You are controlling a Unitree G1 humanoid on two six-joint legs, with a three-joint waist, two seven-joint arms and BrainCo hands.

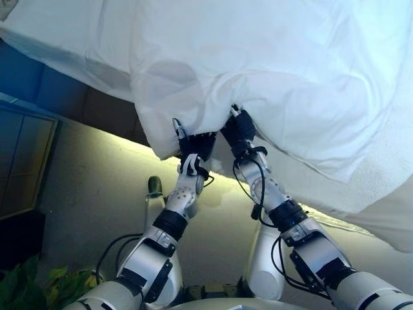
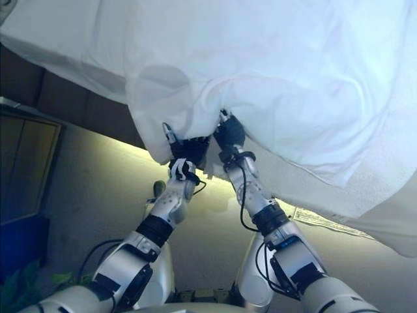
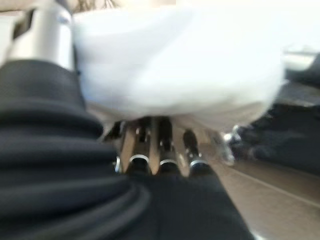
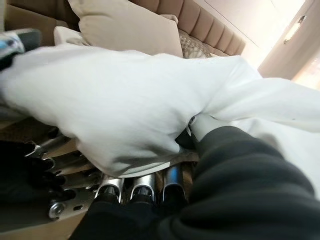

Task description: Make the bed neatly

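Observation:
A white duvet [image 1: 258,58] lies over the bed and fills the upper part of both eye views. Its near edge hangs down in a bunched corner. My left hand [image 1: 197,145] and my right hand [image 1: 239,132] sit side by side at that corner, almost touching. In the left wrist view the fingers [image 3: 165,145] run under the duvet fold [image 3: 175,65] with the thumb over it. In the right wrist view the fingers [image 4: 142,182] curl beneath the bunched duvet [image 4: 115,100], and the thumb presses on top of the cloth.
A textured under-sheet [image 1: 387,187] drapes off the bed to my right. The dark brown bed side [image 1: 103,106] runs below the duvet, above beige floor. A dark cabinet [image 1: 22,161] and a plant [image 1: 39,284] stand at the left. A beige pillow [image 4: 125,25] leans on the padded headboard [image 4: 210,25].

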